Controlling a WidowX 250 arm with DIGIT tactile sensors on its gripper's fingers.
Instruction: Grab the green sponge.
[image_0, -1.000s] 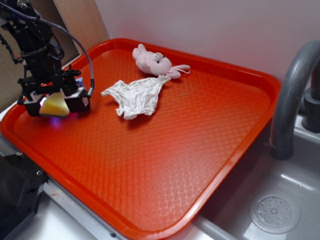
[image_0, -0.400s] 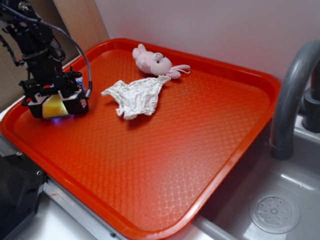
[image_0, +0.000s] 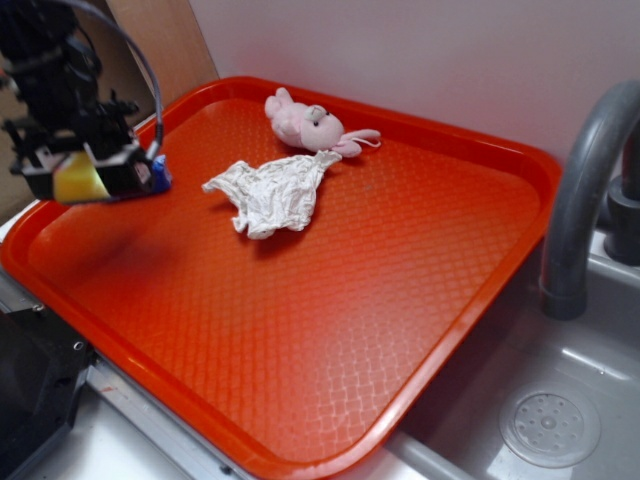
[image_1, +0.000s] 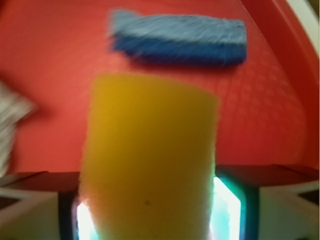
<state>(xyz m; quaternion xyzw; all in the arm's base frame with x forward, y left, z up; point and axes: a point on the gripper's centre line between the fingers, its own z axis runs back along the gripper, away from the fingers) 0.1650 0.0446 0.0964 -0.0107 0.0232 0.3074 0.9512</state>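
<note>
Sponge (image_0: 78, 178) now up off the tray (image_0: 330, 330), pinched in the gripper (image_0: 88, 175); a second ago down at tray level over the left corner, now raised clear, with only a shadow under it. Yellow block fills the wrist view (image_1: 150, 160), squeezed between both fingers (image_1: 30, 210), foam bulging past them. Jaws pressing in from left and right, firmly clamped on the foam. Dark scouring face not visible from either view. Grab looks done: held and airborne, no contact with the tray. Main risk judged as slip from soft foam if the squeeze loosens.

Hanging above the tray's left corner, well apart from everything at the tray's far edge.

Count, working outward:
- Yellow sponge: one, held.
- Blue sponge (image_1: 180, 37): one, flat on the tray beyond the held block, untouched; a sliver of blue (image_0: 160, 175) seen by the gripper in the exterior view.
- White cloth (image_0: 268, 193): one, crumpled, near the tray's far-left part, just beside the bunny.
- Pink bunny (image_0: 310, 124): one, at the tray's far edge, touching the cloth.
- Tray: one, orange, textured.
- Faucet (image_0: 590, 190): one, right of the tray, over the sink (image_0: 560, 400).
- Drain (image_0: 549, 428): one, right of the tray's near corner.
</note>
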